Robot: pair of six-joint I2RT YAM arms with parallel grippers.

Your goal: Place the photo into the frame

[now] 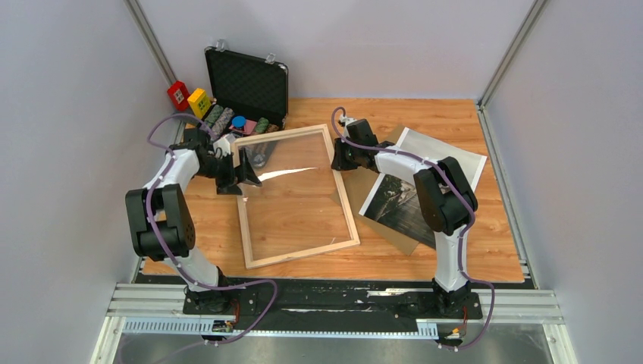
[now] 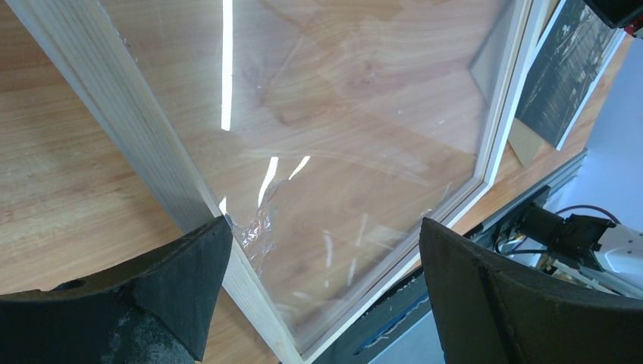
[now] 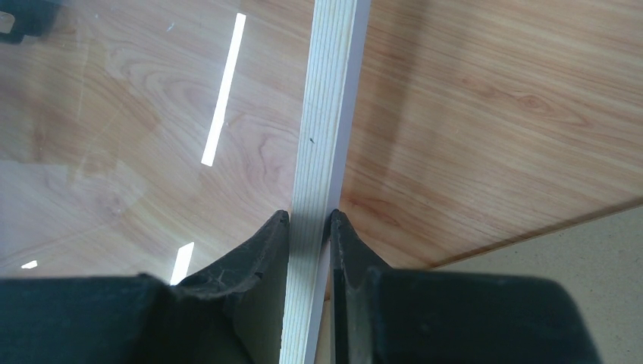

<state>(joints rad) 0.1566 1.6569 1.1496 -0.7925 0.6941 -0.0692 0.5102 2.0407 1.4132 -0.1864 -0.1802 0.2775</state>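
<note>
The frame (image 1: 303,252), pale wood with a clear pane, lies mid-table. My right gripper (image 1: 339,155) is shut on its right rail (image 3: 326,114), one finger on either side (image 3: 309,227). My left gripper (image 1: 239,173) stands open at the frame's far left. In the left wrist view the gap between its fingers (image 2: 322,258) spans the left rail (image 2: 136,129) and part of the pane, with one fingertip (image 2: 189,265) by the rail's outer side. The photo (image 1: 398,203), a dark print with a white border, lies to the right of the frame and partly under my right arm. It also shows in the left wrist view (image 2: 565,76).
A brown backing board (image 1: 404,236) sticks out from under the photo. An open black case with foam lining (image 1: 246,80) stands at the back left, with several coloured chips in front and a red (image 1: 179,94) and a yellow block (image 1: 199,101) beside it. Metal rails (image 1: 334,303) run along the near edge.
</note>
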